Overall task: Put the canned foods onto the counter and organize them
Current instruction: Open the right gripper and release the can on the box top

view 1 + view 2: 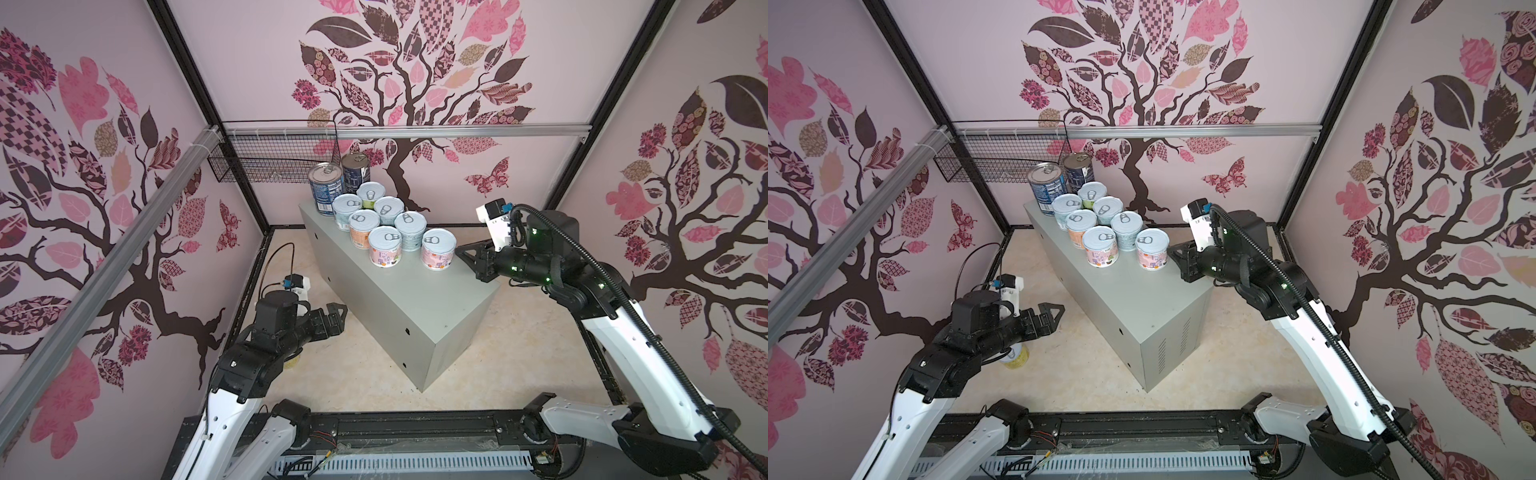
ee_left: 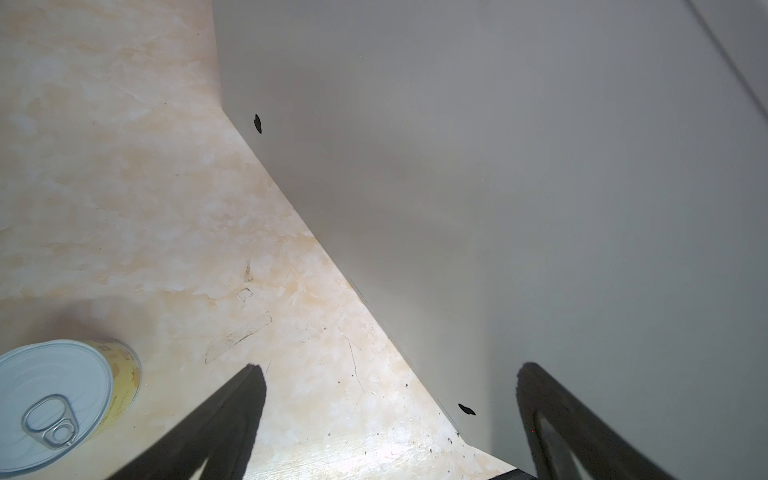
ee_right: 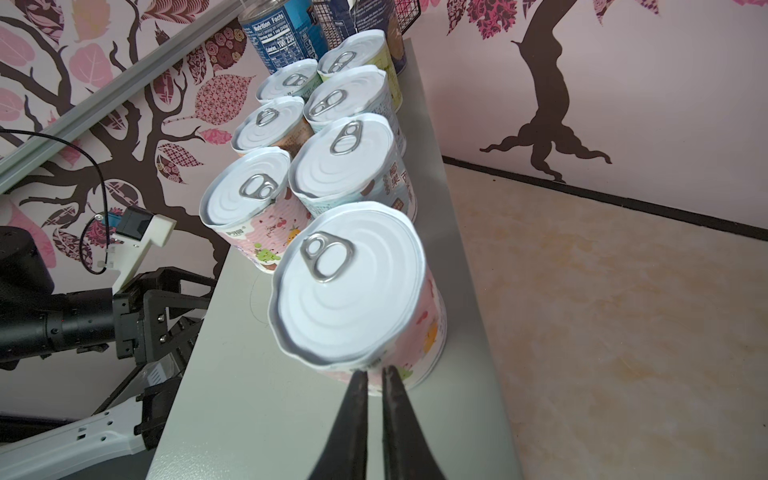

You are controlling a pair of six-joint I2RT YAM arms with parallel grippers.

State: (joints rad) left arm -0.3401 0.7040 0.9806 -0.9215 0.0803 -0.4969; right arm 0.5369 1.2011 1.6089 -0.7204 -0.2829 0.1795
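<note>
The counter (image 1: pixel 415 299) (image 1: pixel 1133 299) is a long pale grey-green box standing on the floor. At its far end stand two tall dark-blue cans (image 1: pixel 326 187) (image 1: pixel 355 168), with several short white-lidded cans in two rows in front of them. The nearest is a pink-labelled can (image 1: pixel 438 249) (image 3: pixel 353 307). My right gripper (image 1: pixel 459 251) (image 3: pixel 375 372) is shut, with its tips against or just short of that can's side. A yellow-labelled can (image 1: pixel 1017 357) (image 2: pixel 58 399) stands on the floor under my left arm. My left gripper (image 1: pixel 1054 311) (image 2: pixel 390 370) hangs open and empty beside the counter's side.
A black wire basket (image 1: pixel 270 158) hangs from the rail on the back wall, left of the counter's far end. Patterned walls close in on three sides. The marbled floor (image 1: pixel 519 353) lies on both sides of the counter. A black rail (image 1: pixel 415 424) runs along the front.
</note>
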